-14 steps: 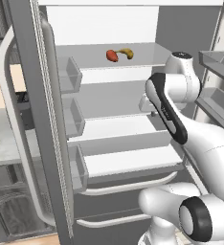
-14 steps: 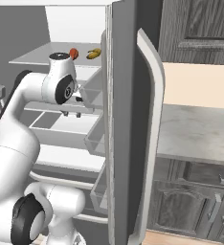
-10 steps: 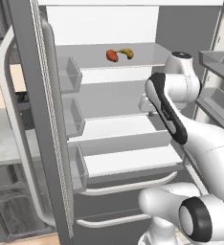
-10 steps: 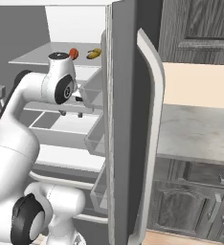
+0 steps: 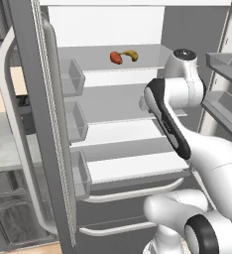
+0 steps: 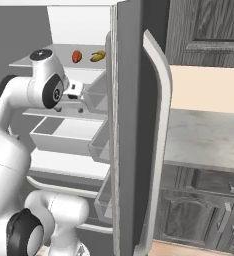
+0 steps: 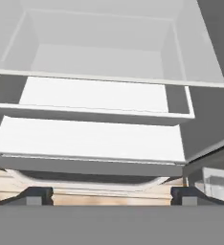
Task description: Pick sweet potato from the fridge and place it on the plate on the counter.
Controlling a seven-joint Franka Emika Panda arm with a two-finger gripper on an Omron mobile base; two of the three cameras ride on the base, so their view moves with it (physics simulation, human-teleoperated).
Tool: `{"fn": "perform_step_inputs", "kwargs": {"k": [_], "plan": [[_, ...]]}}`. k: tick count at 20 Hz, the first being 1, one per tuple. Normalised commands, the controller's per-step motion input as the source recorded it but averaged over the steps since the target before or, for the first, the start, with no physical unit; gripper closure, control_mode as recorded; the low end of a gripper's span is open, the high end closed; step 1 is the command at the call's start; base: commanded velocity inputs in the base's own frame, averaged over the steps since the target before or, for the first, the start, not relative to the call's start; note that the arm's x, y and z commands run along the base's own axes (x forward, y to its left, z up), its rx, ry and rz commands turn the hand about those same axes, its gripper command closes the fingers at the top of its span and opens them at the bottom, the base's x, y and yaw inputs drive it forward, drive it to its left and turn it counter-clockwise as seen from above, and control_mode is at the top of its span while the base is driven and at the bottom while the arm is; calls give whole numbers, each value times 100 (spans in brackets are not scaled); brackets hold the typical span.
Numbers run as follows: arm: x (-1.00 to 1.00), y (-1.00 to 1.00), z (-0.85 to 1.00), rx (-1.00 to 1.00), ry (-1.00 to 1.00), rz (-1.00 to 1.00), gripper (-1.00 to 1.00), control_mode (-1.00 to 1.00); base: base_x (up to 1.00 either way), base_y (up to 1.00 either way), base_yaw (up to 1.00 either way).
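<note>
The sweet potato (image 5: 116, 57) (image 6: 76, 56), a small reddish-orange lump, lies on the upper glass shelf of the open fridge (image 5: 108, 30) (image 6: 131, 130), beside a yellow curved fruit (image 5: 132, 54). My gripper (image 7: 111, 196) is open, its two dark fingertips (image 7: 37, 195) wide apart with nothing between them. It points down over the white lower shelves, well below the sweet potato. In the right base view the gripper (image 6: 73, 101) hangs in front of the middle shelves. The counter (image 6: 204, 142) (image 5: 4, 149) runs beside the fridge. The plate is out of view.
The open fridge doors (image 5: 43, 129) (image 6: 139, 150) with clear bins stand on both sides of the arm. A drawer front (image 7: 104, 165) sticks out below the gripper. Dark cabinets (image 6: 189, 215) sit under the counter.
The arm's upper joints have shifted a little, leftward in the right base view and slightly higher. The sweet potato has not moved.
</note>
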Motion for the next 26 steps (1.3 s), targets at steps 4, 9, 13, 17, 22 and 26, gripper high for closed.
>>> {"fn": "perform_step_inputs", "kwargs": {"k": [4, 9, 13, 17, 22, 26], "plan": [[-20, 5, 62, 0, -25, 0, -100, -100, 0, 0, 0], [-20, 4, 60, 0, -23, 0, -100, -100, 0, 0, 0], [-4, 25, 49, 0, -18, 0, -100, -100, 0, 0, 0], [0, 28, 46, 1, -17, 0, -100, -100, 0, 0, 0], [0, 7, 38, 11, -9, 0, -100, -100, 0, 0, 0], [0, 9, 38, 12, 0, 1, -100, -100, 0, 0, 0]]}}
